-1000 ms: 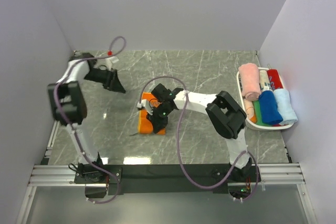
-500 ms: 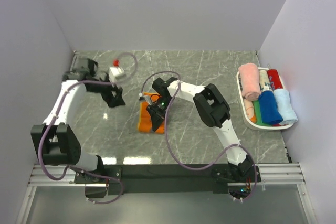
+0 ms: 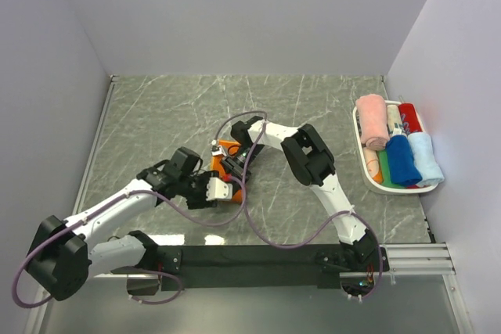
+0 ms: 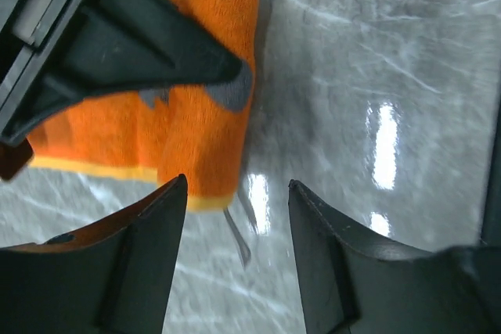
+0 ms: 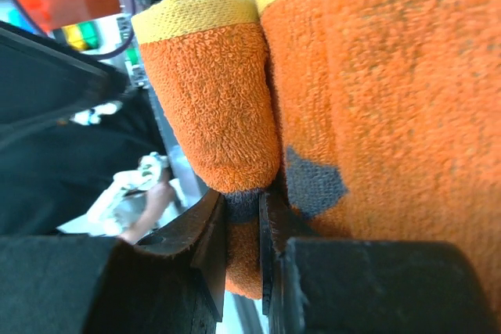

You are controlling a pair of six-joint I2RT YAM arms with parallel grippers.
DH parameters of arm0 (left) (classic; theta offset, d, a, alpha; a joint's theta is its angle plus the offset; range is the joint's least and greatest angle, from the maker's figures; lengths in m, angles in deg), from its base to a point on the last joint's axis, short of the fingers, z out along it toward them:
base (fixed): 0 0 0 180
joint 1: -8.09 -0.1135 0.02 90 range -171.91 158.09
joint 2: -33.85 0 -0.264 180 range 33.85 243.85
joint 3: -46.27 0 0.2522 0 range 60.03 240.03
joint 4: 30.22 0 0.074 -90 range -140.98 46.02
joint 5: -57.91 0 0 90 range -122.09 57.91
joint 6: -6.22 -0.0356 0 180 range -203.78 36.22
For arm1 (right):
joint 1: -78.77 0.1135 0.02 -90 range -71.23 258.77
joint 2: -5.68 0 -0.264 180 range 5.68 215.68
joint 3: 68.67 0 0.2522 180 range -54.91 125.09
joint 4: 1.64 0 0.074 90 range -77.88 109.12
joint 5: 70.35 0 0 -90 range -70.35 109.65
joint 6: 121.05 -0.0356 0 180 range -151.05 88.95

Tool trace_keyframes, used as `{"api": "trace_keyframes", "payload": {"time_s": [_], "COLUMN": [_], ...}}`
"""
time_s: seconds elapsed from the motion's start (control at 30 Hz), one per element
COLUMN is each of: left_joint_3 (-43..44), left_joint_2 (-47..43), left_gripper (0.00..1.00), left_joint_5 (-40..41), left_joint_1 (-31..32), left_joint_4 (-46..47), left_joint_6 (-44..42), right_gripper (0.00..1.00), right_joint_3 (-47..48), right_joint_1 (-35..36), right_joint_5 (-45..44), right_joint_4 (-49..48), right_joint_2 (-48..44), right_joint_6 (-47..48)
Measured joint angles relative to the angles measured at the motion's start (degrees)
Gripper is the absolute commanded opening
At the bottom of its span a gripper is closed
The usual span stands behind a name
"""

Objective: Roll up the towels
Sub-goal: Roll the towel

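Orange towel [image 4: 205,137] lies mid desk [image 3: 156,115], part folded, one fold pinched tight in the right end effector [image 5: 244,202]. Left end effector [image 4: 235,187] is released, jaws apart at the towel's near-left edge. Rolled towels [image 3: 395,146] sit in white basket [image 3: 391,191], far right.

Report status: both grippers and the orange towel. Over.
Right gripper shut on orange towel, pinching a fold. Left gripper open at towel's yellow-trimmed edge. Right fingers lie across the towel, possibly in left's way.
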Motion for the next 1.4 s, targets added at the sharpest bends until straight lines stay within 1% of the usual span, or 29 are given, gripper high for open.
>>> {"api": "trace_keyframes", "payload": {"time_s": [0.1,0.27,0.33,0.37,0.43,0.47,0.5,0.53,0.57,0.63,0.67,0.73,0.77,0.8,0.83,0.87,0.93,0.97,1.07,1.13,1.27,1.3,1.33,1.4], "left_joint_3": [-3.74,-5.46,-5.57,-5.66,-5.84,-5.88,-5.90,-5.90,-5.90,-5.88,-5.84,-5.18,-4.55,-3.74,-2.67,-1.70,0.76,1.90,6.71,10.71,20.94,23.78,26.93,32.41], "left_joint_2": [0.15,3.13,4.81,6.08,7.43,8.44,9.33,9.94,10.29,10.38,10.40,10.64,11.04,11.56,12.33,13.07,15.08,16.04,20.39,24.13,34.88,37.83,40.94,46.62], "left_gripper": [0.60,0.63,0.60,0.54,0.47,0.45,0.39,0.36,0.27,0.21,0.15,0.10,0.06,0.04,0.02,0.01,0.01,0.01,0.01,0.01,0.01,0.01,0.02,0.02], "left_joint_5": [2.73,5.31,5.86,6.23,6.64,6.99,7.41,7.72,7.87,7.93,7.87,7.43,7.04,6.58,5.92,5.22,3.32,2.43,-1.25,-4.46,-11.82,-13.68,-15.21,-17.68], "left_joint_1": [3.23,6.27,7.06,7.50,8.24,8.59,8.76,8.83,8.87,8.98,8.98,8.98,8.96,8.94,8.79,8.52,7.34,6.64,3.78,1.27,-4.42,-5.57,-6.62,-8.28], "left_joint_4": [6.12,13.40,15.54,16.94,17.86,18.38,18.95,19.23,19.37,19.26,19.08,17.97,16.87,15.78,14.36,13.07,9.86,8.46,3.02,-1.55,-12.52,-15.61,-18.80,-24.63], "left_joint_6": [-0.42,-2.34,-2.71,-3.06,-3.72,-4.35,-4.94,-5.42,-5.86,-6.58,-6.88,-6.93,-6.82,-6.75,-6.64,-6.54,-6.12,-5.99,-5.81,-5.90,-6.34,-6.40,-6.43,-6.40], "right_gripper": [0.04,0.04,0.06,0.07,0.09,0.12,0.14,0.17,0.24,0.31,0.36,0.43,0.51,0.53,0.61,0.64,0.66,0.82,0.84,0.87,0.87,0.86,0.82,0.79], "right_joint_3": [0.20,0.20,0.22,0.26,0.63,0.81,0.94,0.94,0.94,0.94,0.94,0.90,0.85,0.63,0.07,-0.68,-2.78,-4.59,-11.63,-16.83,-26.51,-28.85,-31.26,-35.08], "right_joint_1": [-0.07,-0.37,-0.42,-0.44,-0.52,-0.52,-0.59,-0.81,-0.90,-1.05,-1.18,-1.49,-1.79,-2.27,-3.04,-4.11,-6.75,-8.50,-13.66,-16.44,-18.53,-18.51,-18.38,-18.21], "right_joint_5": [1.46,3.04,3.17,3.30,3.41,3.43,3.43,3.41,3.32,3.19,3.06,2.54,1.84,0.68,-0.59,-2.89,-6.80,-9.11,-16.26,-20.90,-27.58,-28.81,-30.08,-31.47], "right_joint_4": [1.18,2.10,2.12,2.16,2.54,2.80,3.02,3.08,3.08,3.08,3.08,3.10,2.95,2.54,1.64,0.48,-2.10,-4.09,-10.23,-15.41,-23.06,-24.87,-26.10,-28.28], "right_joint_2": [0.85,1.66,1.77,1.86,2.12,2.27,2.36,2.36,2.36,2.34,2.27,1.79,1.18,0.33,-1.01,-2.82,-6.80,-9.64,-20.09,-27.96,-43.17,-46.49,-49.94,-54.42], "right_joint_6": [-0.24,-0.63,-0.87,-0.94,-1.09,-1.11,-1.14,-1.18,-1.31,-1.86,-2.29,-3.13,-3.43,-3.82,-3.98,-4.26,-4.42,-4.87,-5.92,-6.73,-7.21,-7.06,-6.99,-6.73]}}
